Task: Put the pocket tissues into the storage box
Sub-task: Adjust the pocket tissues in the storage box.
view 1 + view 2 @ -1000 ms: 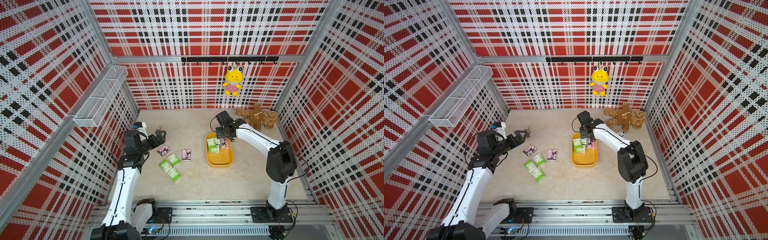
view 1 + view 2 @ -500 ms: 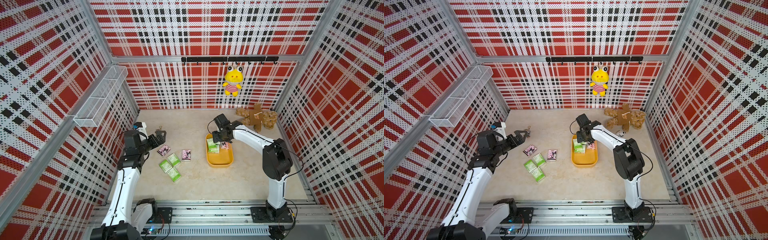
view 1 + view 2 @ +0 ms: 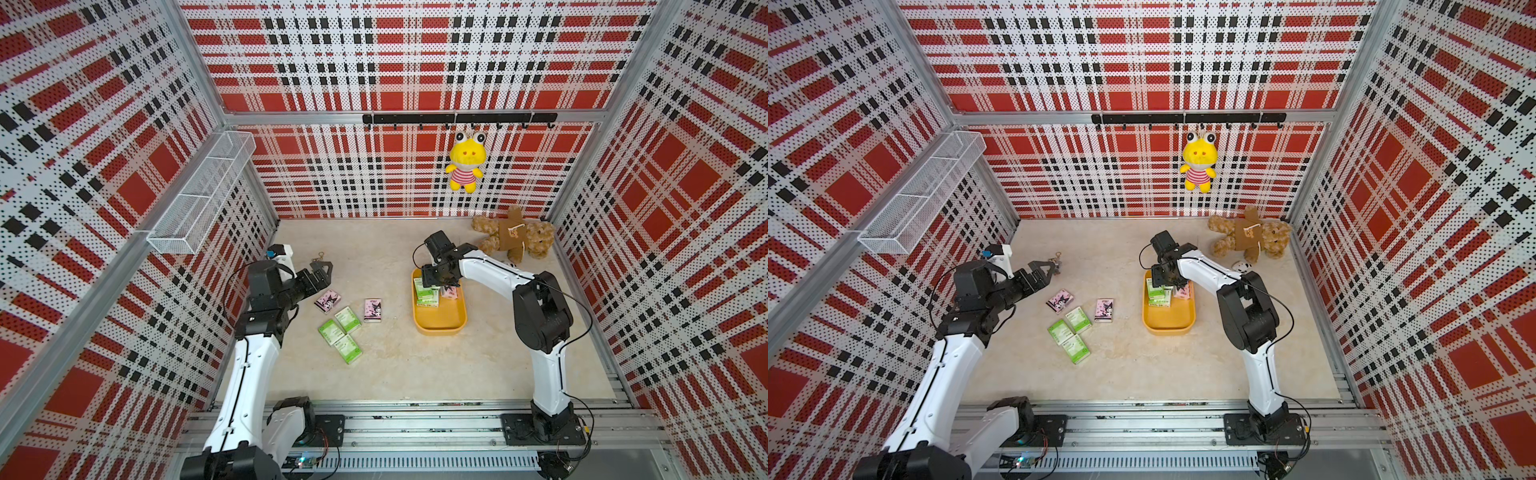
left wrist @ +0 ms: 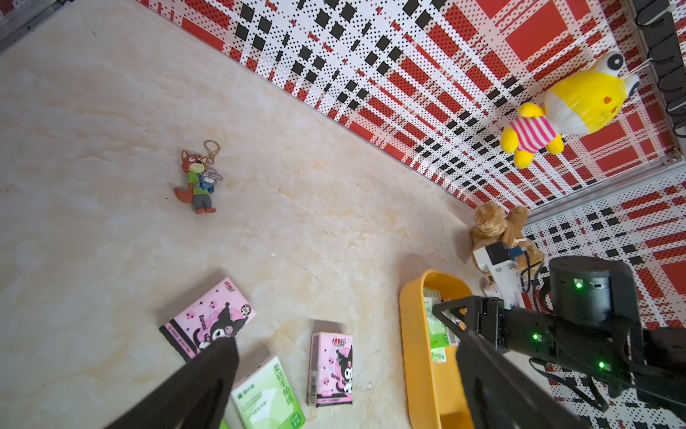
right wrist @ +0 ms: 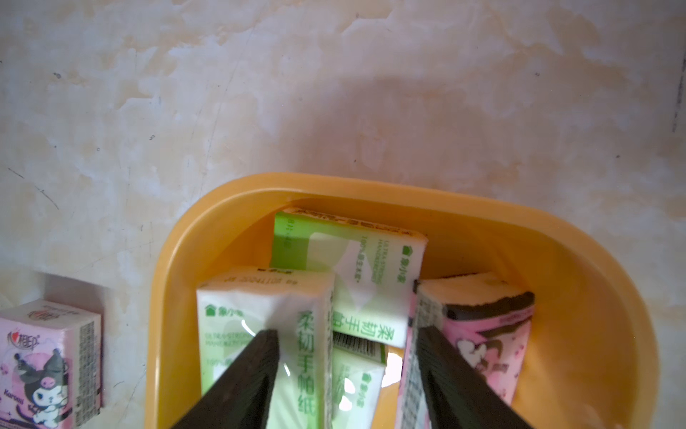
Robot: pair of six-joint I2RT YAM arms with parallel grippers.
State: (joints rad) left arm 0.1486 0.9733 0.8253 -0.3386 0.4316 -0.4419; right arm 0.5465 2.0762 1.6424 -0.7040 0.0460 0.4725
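Note:
The yellow-orange storage box lies mid-floor. Its far end holds green-and-white pocket tissues and a pink pack. My right gripper hangs open just above them, one finger over a green pack, its mate over the pink one. Several more packs lie left of the box: two pink and three green. My left gripper hovers wide open and empty beyond the nearer pink pack.
A fox keychain charm lies near the left gripper. A brown teddy sits in the back right corner and a yellow plush hangs from the hook rail. A white wire basket is fixed to the left wall.
My right gripper has shifted slightly left and lower over the box's far end, and its elbow has swung in. The left arm and the floor packs have not moved.

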